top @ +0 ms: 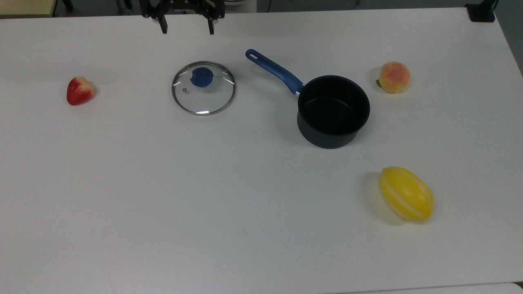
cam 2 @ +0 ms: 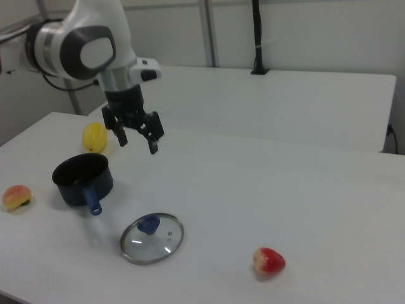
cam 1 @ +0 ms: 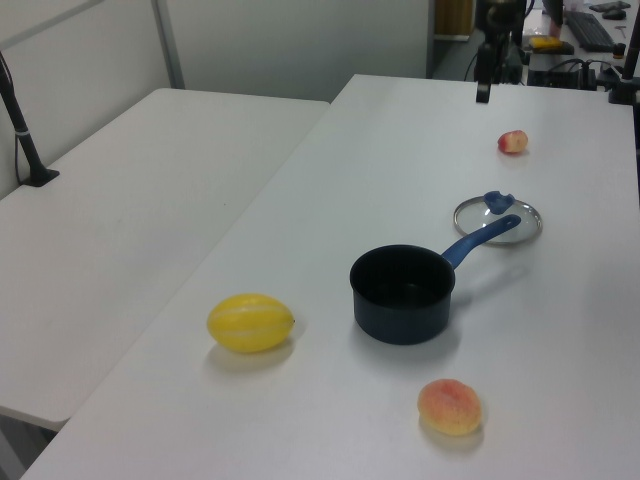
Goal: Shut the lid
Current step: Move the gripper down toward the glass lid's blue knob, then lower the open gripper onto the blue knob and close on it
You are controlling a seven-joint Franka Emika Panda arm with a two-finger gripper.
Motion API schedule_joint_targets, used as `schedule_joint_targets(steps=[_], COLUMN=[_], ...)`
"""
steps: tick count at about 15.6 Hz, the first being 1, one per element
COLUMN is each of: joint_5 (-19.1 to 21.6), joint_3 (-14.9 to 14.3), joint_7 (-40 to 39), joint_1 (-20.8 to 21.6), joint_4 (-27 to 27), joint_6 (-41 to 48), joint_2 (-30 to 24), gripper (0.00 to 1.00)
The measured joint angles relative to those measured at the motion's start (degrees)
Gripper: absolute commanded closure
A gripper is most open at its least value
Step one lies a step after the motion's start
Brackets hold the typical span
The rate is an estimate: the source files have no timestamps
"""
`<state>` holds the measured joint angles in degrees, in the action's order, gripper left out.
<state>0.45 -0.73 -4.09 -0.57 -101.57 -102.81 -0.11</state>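
**While the lid lies flat on the counter, the tool hangs above it with fingers apart**

While the lid (top: 203, 87) rests flat on the white counter (top: 163, 204) in the upper middle of the top view, its blue knob faces up and its metal rim lies well apart from the pot. In the right view the lid (cam 2: 152, 237) sits low in the frame, left of centre, and in the left view it (cam 1: 498, 219) lies at the right, partly crossed by the pot's blue handle.

At the top edge of the top view, left of centre, the tool (top: 187, 25) shows its two dark fingers spread wide, with nothing between them. The right view places the tool (cam 2: 137, 140) in the upper left of the frame, held in the air above the counter, higher in the frame than the lid, on the end of a white and grey arm (cam 2: 82, 44).

The dark saucepan (top: 333, 110) stands open and upright right of centre in the top view, its handle pointing toward the upper left. A peach (top: 394, 77) lies at the top view's upper right, a yellow melon (top: 406, 194) at its lower right, and a strawberry (top: 79, 90) at its left, each well apart from the lid.
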Motion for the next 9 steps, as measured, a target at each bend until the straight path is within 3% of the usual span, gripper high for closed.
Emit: schedule_joint_targets(steps=[9], joint_5=[-4.09], joint_3=[0.19], joint_7=[0.0], joint_1=[-0.36], joint_4=[-10.8], joint_6=[-8.0], joint_2=[2.01], gripper=[0.0])
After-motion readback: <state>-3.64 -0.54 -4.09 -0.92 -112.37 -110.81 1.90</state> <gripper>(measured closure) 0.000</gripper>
